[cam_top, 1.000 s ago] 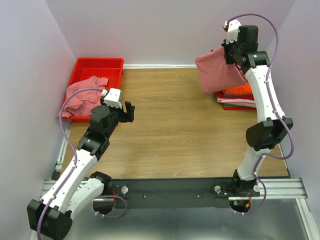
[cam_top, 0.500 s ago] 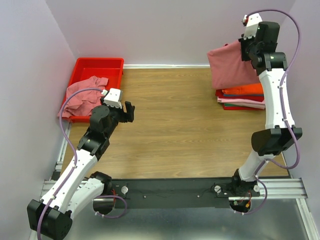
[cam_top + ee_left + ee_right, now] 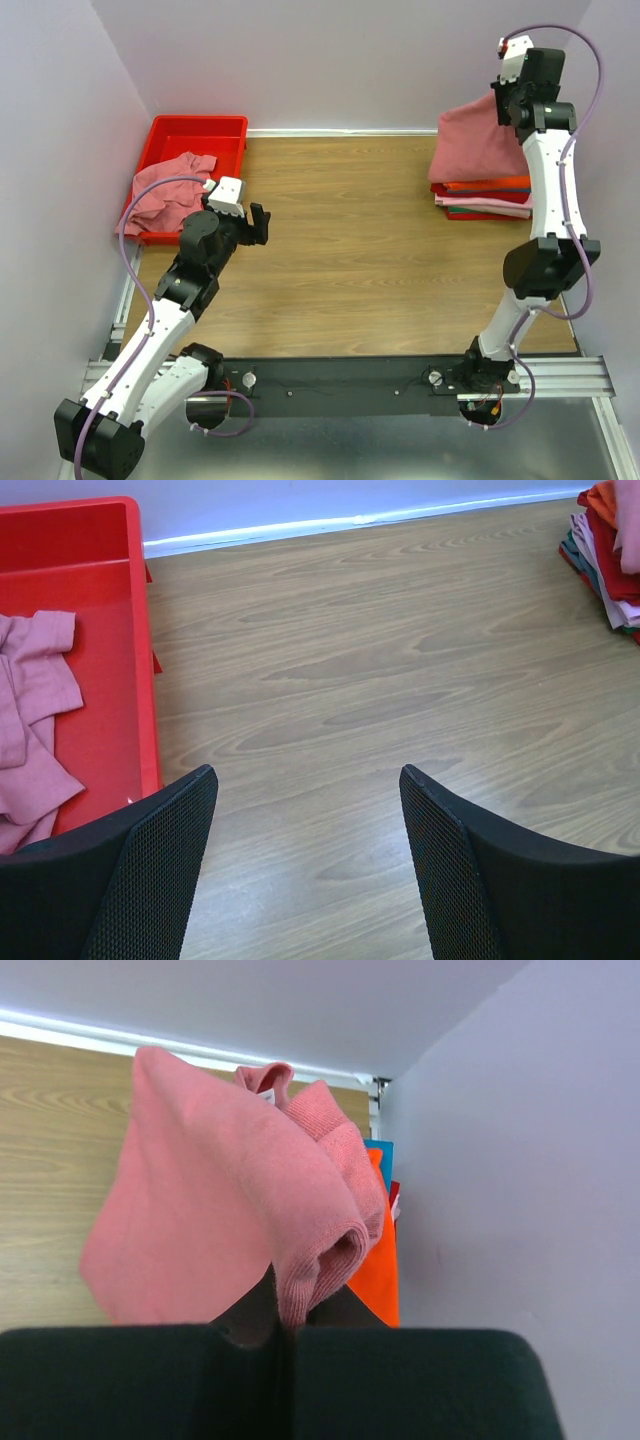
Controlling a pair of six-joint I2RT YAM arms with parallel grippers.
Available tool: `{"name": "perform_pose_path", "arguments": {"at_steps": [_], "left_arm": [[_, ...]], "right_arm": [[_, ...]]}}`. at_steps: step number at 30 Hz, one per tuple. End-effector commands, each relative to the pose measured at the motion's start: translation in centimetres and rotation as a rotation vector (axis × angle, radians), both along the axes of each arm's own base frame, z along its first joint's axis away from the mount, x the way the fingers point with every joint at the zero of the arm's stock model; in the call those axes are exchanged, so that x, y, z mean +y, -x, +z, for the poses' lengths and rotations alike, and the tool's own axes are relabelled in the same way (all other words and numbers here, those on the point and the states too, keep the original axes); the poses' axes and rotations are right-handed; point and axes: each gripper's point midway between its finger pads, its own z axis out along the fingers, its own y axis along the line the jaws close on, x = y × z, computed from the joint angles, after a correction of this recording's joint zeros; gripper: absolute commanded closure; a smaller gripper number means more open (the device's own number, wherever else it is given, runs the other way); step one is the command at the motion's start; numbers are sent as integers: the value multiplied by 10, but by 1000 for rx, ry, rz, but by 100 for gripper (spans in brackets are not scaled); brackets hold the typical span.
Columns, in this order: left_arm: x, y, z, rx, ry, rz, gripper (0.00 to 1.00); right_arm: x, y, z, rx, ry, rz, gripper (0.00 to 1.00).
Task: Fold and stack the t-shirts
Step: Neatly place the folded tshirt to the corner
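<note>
My right gripper (image 3: pixel 507 102) is shut on a folded dusty rose-pink t-shirt (image 3: pixel 470 145) and holds it in the air over the stack of folded t-shirts (image 3: pixel 484 197) at the far right. In the right wrist view the pink shirt (image 3: pixel 220 1210) hangs from my gripper (image 3: pixel 290 1325), with the orange shirt (image 3: pixel 378 1270) of the stack below it. Another rose-pink t-shirt (image 3: pixel 160 190) lies crumpled in the red bin (image 3: pixel 200 132); it also shows in the left wrist view (image 3: pixel 35 720). My left gripper (image 3: pixel 258 224) is open and empty above the table, right of the bin.
The red bin (image 3: pixel 110 600) stands at the far left corner. Purple walls enclose the wooden table (image 3: pixel 340 230) on three sides; the right wall (image 3: pixel 500 1160) is close beside the stack. The stack's edge shows at the right of the left wrist view (image 3: pixel 605 550).
My right gripper has carried the pink t-shirt to the right, from left of the stack to above it. The left arm has not moved.
</note>
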Motion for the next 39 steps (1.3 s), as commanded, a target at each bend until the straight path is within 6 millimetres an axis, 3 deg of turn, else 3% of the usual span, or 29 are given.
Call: {"name": "perform_pose_path", "arguments": {"at_steps": [1,11,29,39], "left_arm": [[-2,0,2,-22,-1,-16,19],[-4,-1,0,-15,-3,-24,19],[-4,-1,0,-16,-4,-24,19],[-5,-2,-1,-15,-5,-31,19]], "right_arm": [[-21,-23,-8,-4,78,-55,100],[-60,-50,-42,53,263,-194,100],[-83,-76,-52,46,407,-266,100],[-87,-76,-45,27,435,-284,97]]}}
